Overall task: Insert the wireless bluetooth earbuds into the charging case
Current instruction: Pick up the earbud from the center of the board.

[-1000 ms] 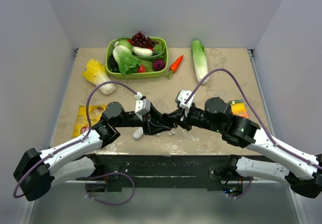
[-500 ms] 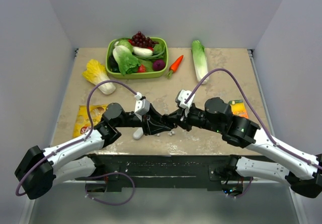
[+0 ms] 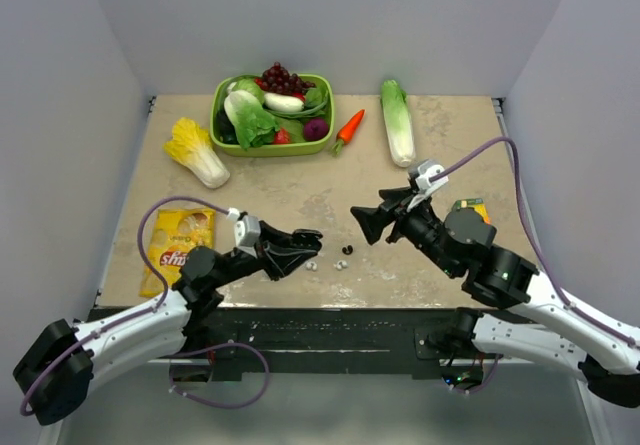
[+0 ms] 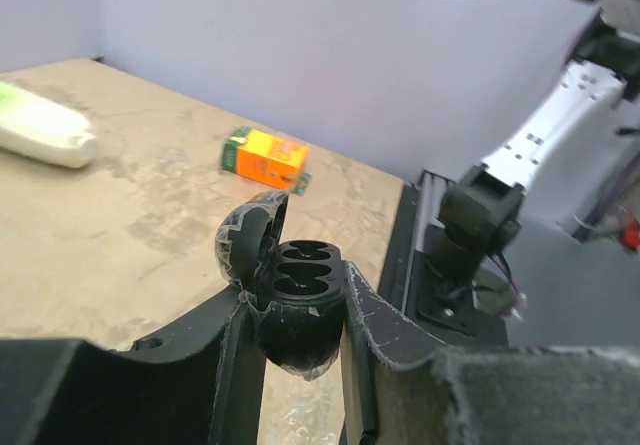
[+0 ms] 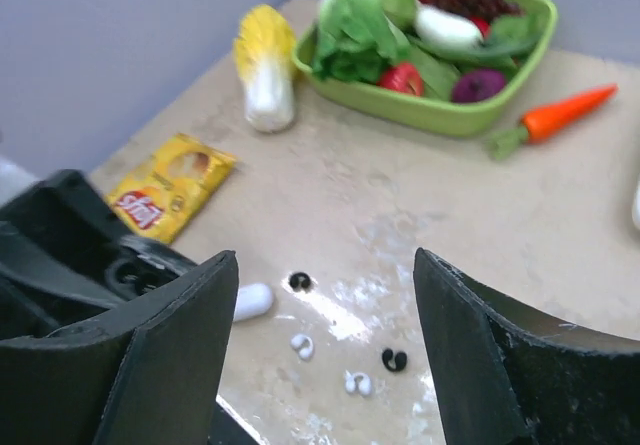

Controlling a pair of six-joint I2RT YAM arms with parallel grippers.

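Left end effector (image 4: 300, 297) holds charging case (image 4: 298, 275) sockets-up for loading | right end effector (image 5: 325, 265) wide | earbuds (image 5: 302, 345) seemingly beside case

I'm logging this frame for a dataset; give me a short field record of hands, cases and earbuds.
left hand: shut on black charging case, lid open
case slots: both look empty
right hand: open, holding nothing
white earbuds: two, loose on the table
small black pieces: two, loose near them
white oval case: on the table beside the left hand
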